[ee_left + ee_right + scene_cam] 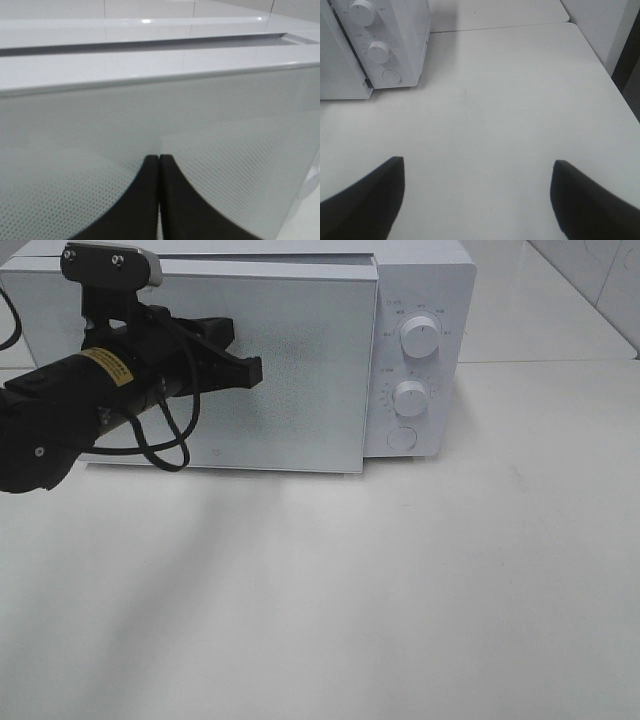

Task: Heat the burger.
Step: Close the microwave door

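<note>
Checking overhead view first: white microwave (425, 280) sits at the back of a white table (400, 590), and its door (300, 400) has a dotted mesh window. Print ringing the upper knob (419, 337) and lower knob (410, 397) is too small to read. The round button (401, 438) under them shows no legible mark. A yellow label (105, 364) is on the left arm, text unreadable. Brand can't be made out. A black cable (165, 445) loops under that arm

Burger: can't tell where it is from any of the three views, so nothing on its looks

Left claw (252, 368): fingers together with nothing between them, tip over the door face at about mid-height

Left wrist view: the two black fingers (145, 200) are pressed flat against each other and hold nothing. The tip is right at the dotted window. Touching or just off it, can't tell. A dark gap runs between the door's top edge and the body behind, so the door looks slightly ajar

Right wrist view: right claw (477, 161) has its fingers wide apart and grips nothing. Only bare table shows between them, and it is well apart from the microwave. Both knobs and the button show here, scale marks again unreadable. The door's free edge stands proud of the control panel
</note>
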